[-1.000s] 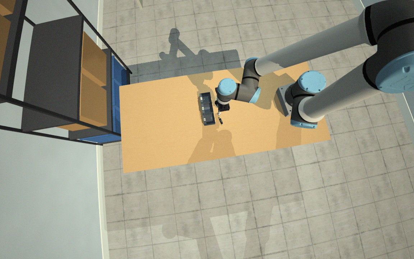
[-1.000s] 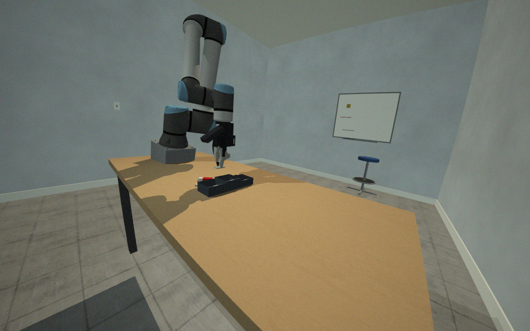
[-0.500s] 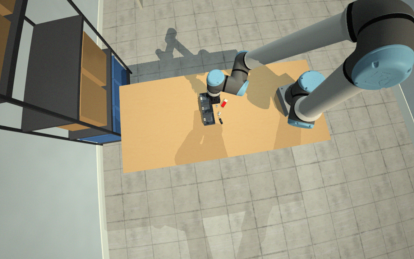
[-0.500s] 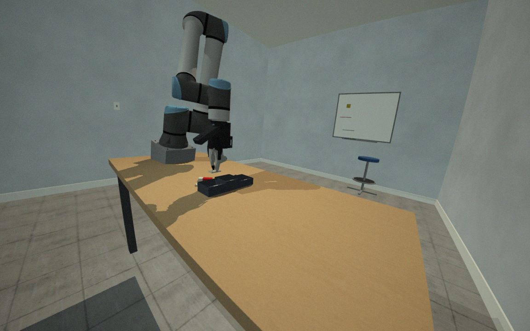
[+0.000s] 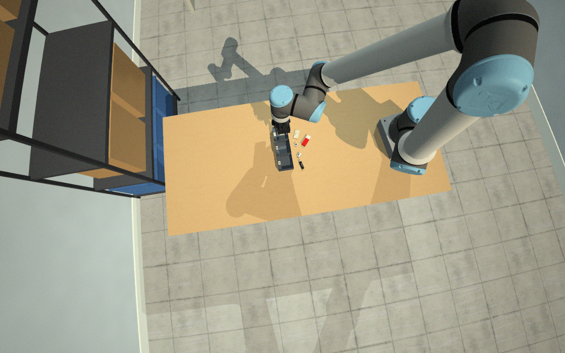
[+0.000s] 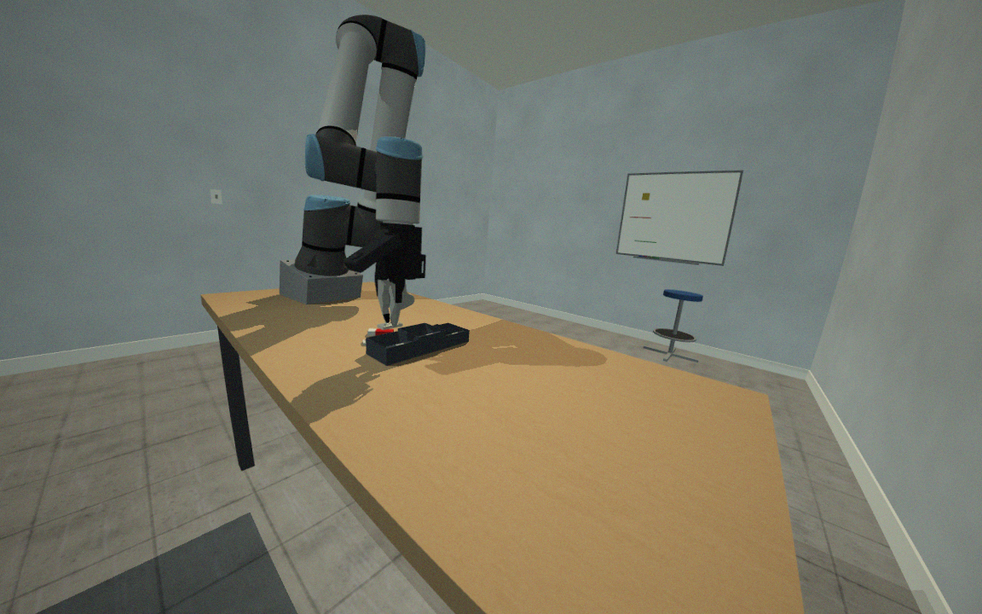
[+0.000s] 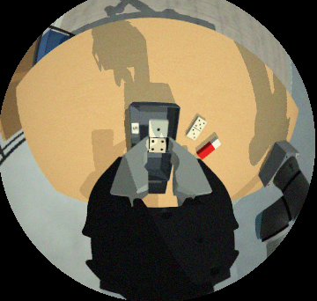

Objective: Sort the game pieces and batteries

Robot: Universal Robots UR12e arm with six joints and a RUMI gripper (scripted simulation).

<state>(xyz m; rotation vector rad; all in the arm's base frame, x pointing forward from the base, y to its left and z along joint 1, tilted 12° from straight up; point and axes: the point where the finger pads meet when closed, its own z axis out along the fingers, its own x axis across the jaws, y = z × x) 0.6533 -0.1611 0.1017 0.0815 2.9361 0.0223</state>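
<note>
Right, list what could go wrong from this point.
1. The gripper holds a domino above the bin marked S; if it is off-centre at release, the piece might strike the rim and bounce onto the table.
2. Another domino and a red-and-white piece lie beside the bins; a low retreat could scatter them.

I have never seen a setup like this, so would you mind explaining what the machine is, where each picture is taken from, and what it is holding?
This is one robot arm bolted to a wooden table. One picture looks down from the ceiling, one looks across the room, and the round one comes from a camera on the arm's wrist. The end effector, a two-jaw clamp, is shut on a domino and hangs over the row of dark bins, at the end bin labelled S. On the table beside the bins lie another domino, a red and white piece, and a few smaller items too small to name.
</note>
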